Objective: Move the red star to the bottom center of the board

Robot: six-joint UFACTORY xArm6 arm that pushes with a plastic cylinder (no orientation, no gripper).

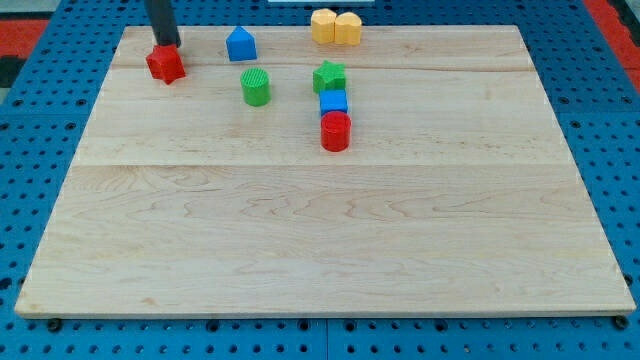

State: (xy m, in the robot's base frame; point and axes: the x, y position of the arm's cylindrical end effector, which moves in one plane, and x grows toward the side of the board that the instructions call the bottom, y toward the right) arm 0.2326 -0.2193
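Observation:
A red star [165, 65] lies near the top left of the wooden board [320, 230]. My tip [166, 45] stands right at the star's upper edge, touching or nearly touching it, with the dark rod rising out of the view's top.
A blue house-shaped block [241, 44] sits right of the star. A green cylinder [255, 87] lies below it. A green star [329, 76], a blue cube [334, 101] and a red cylinder [336, 131] form a column. Two yellow blocks [335, 26] sit at the top edge.

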